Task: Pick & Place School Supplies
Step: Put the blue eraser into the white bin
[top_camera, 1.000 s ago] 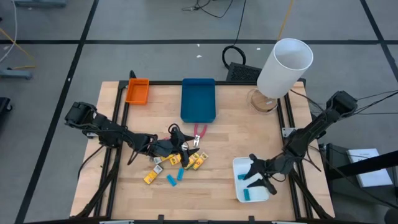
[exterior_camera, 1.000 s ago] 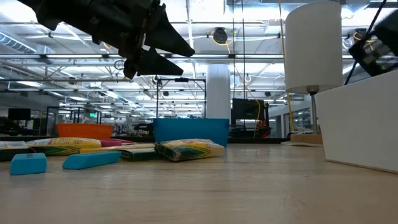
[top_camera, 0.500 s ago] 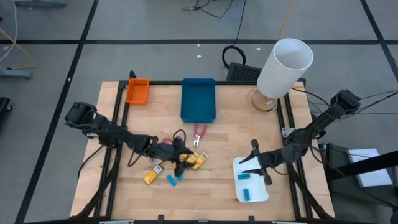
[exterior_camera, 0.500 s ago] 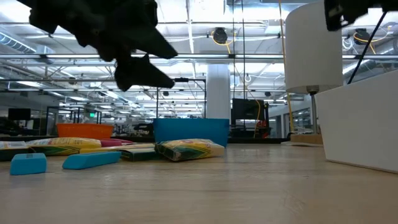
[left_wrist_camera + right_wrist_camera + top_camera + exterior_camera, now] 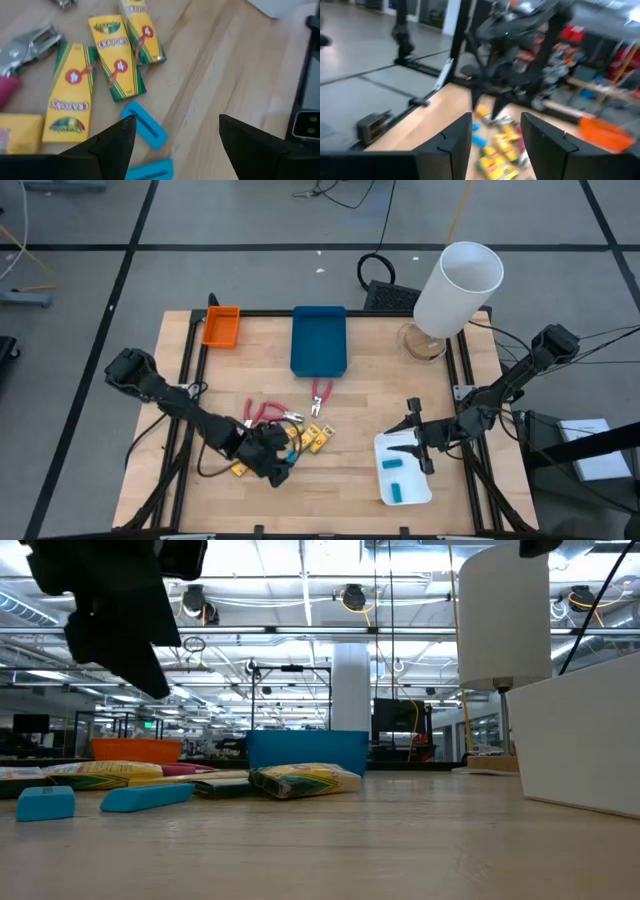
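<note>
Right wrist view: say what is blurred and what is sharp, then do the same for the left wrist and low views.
Right wrist view: all smeared, the yellow boxes and orange tray soft; its own fingers are crisper. Left wrist view: crayon boxes legible, the blue eraser clear, the far corner hazy. Low view: the blue erasers are sharp, the left gripper a dark backlit silhouette under ceiling lights.

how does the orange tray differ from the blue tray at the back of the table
The small orange plastic tray sits at the table's back left corner; the long blue plastic tray lies nearer the middle. The orange tray is much shorter and close to square, while the blue tray is a longer rectangle. In the low view the blue tray also stands taller than the orange tray. Both look empty.
</note>
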{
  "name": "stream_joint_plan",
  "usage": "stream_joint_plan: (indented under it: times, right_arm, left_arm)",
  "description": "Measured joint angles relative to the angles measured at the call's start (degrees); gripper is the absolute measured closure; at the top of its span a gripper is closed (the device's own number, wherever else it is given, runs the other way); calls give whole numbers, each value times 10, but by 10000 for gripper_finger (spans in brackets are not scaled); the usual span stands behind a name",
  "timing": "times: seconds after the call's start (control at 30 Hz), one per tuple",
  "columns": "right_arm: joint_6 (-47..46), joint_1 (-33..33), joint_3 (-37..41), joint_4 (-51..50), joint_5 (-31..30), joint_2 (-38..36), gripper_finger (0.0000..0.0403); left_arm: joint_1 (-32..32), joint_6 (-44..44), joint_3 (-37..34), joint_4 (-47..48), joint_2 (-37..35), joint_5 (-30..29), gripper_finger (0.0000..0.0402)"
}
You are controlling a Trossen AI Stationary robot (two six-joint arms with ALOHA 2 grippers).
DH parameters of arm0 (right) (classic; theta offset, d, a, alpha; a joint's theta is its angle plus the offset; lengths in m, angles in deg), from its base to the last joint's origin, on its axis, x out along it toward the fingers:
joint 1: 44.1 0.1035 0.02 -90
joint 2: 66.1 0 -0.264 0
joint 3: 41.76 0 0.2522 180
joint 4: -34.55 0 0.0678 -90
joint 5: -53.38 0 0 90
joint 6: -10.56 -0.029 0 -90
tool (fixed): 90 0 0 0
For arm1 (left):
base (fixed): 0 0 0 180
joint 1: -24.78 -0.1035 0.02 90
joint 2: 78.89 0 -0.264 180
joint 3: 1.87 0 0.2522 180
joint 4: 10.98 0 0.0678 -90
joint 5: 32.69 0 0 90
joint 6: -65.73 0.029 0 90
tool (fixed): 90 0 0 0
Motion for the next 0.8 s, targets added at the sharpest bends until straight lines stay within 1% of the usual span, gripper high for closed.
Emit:
stream_joint_plan:
  times: [0.1,0.17,0.33,0.5,0.67,0.73,0.8]
  right_arm:
    - [50,0,0,46,-38,0,241]
    - [67,-1,0,68,-48,0,242]
    - [66,-1,0,73,-50,0,247]
    - [66,0,0,73,-49,0,247]
    - [66,1,0,73,-34,0,248]
    - [66,2,0,73,-33,0,248]
    - [66,2,0,72,-34,0,248]
  left_arm:
    - [5,-29,30,53,33,8,112]
    - [5,-45,51,87,59,32,112]
    - [6,-87,101,180,116,117,112]
    - [10,-110,129,259,148,167,112]
    - [23,-93,126,280,149,177,112]
    - [31,-62,125,280,150,176,112]
    - [40,-9,125,277,149,158,112]
